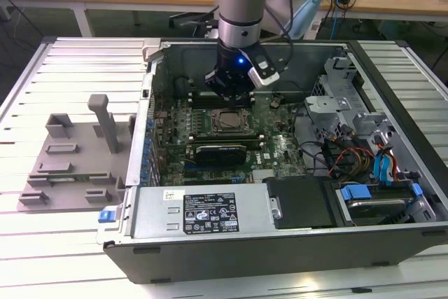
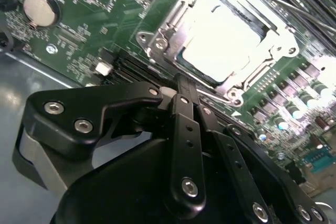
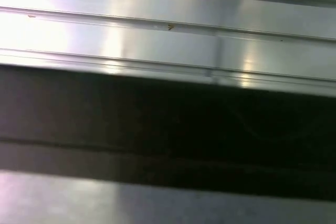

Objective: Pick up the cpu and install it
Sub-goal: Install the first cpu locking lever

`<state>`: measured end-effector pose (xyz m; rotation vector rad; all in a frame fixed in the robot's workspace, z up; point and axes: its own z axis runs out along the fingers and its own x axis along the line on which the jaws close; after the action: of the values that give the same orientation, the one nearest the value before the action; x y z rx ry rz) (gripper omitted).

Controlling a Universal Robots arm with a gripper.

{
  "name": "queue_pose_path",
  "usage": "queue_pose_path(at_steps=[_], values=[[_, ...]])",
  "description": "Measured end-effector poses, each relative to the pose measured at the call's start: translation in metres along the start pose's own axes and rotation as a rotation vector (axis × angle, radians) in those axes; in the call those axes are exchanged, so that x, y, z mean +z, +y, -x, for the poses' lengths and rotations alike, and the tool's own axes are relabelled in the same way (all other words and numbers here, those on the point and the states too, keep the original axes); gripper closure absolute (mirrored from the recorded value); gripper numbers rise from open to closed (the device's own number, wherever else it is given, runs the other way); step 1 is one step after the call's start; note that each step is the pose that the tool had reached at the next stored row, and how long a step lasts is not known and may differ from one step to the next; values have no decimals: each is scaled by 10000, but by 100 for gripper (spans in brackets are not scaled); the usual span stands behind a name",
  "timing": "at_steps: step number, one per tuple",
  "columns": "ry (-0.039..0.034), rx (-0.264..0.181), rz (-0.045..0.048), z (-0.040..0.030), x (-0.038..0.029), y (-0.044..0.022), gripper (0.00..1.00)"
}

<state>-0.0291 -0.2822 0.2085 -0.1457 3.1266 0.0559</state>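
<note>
The flat square silvery-grey cpu (image 2: 223, 43) lies seated in the metal-framed motherboard socket (image 2: 278, 51), just beyond the black gripper (image 2: 181, 90), whose fingers are clenched together, empty.

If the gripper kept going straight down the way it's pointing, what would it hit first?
Most likely the memory slots beside the cpu socket: the gripper hangs just above them, pointing down. Depth is hard to judge, so it might meet the socket's metal frame first.
</note>
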Motion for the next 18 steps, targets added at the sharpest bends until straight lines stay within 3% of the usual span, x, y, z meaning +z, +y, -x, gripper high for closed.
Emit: queue_pose_path(at_steps=[18], values=[[10, 0, -13, 98, 62, -44, 89]])
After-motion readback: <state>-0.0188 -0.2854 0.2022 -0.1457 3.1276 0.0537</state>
